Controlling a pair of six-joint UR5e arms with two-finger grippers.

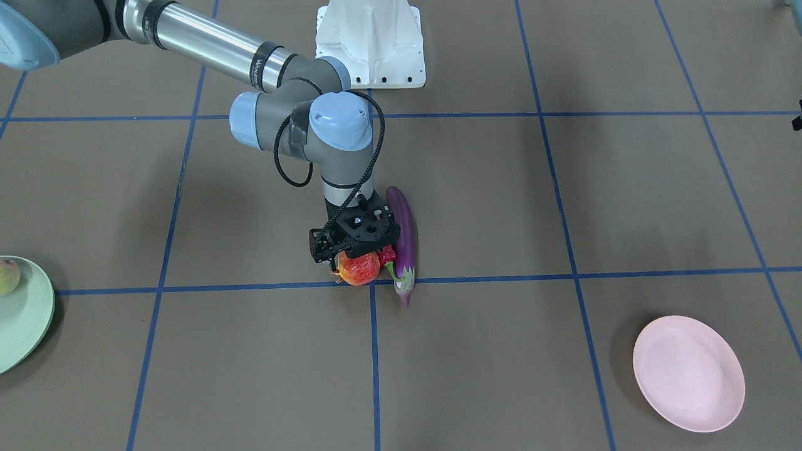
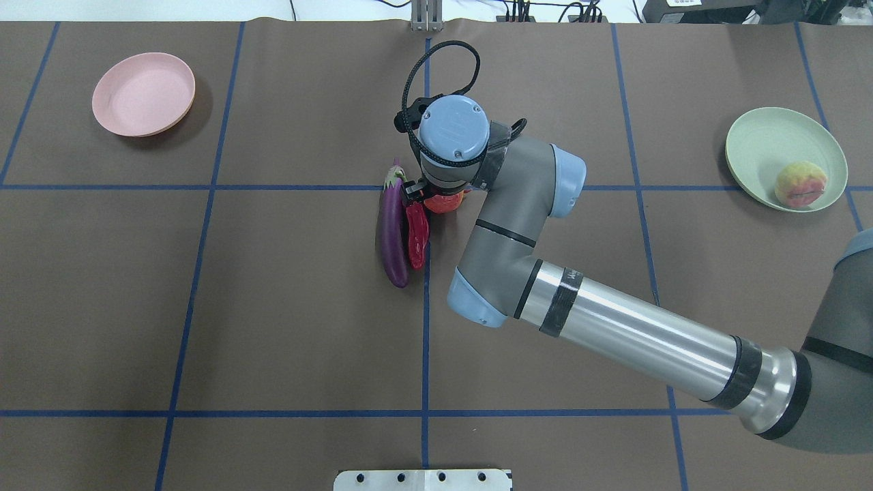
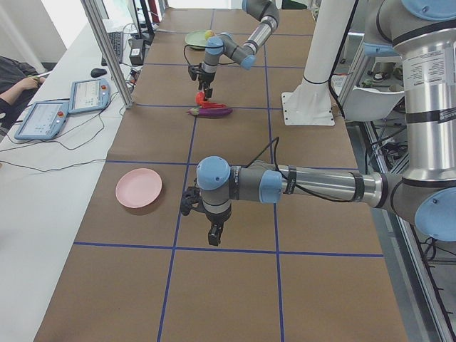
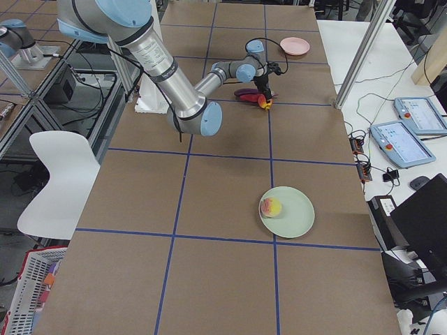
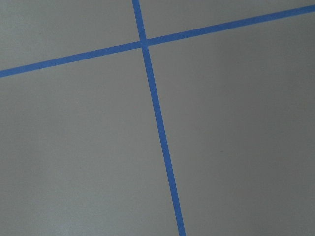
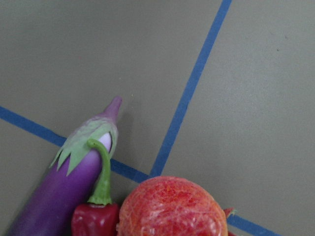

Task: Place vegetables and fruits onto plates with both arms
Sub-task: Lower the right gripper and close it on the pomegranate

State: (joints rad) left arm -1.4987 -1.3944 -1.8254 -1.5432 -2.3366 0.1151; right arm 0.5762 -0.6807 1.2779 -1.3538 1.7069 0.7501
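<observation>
My right gripper [image 1: 356, 254] is down over the red-orange pomegranate [image 1: 358, 269] at the table's middle, one finger on each side. I cannot tell whether the fingers press on it. The pomegranate fills the bottom of the right wrist view [image 6: 172, 209]. The red chili [image 2: 417, 235] lies against the purple eggplant [image 2: 393, 232], right beside the pomegranate. The peach [image 2: 799, 184] sits in the mint green plate [image 2: 757, 146]. The pink plate [image 2: 143, 94] holds nothing. My left gripper [image 3: 214, 234] shows only in the exterior left view, above bare table near the pink plate, and it is open.
The white pedestal [image 1: 369, 41] stands at the robot's side of the table. Blue tape lines cross the brown table cover. The left wrist view shows only the cover and a tape crossing [image 5: 142, 43].
</observation>
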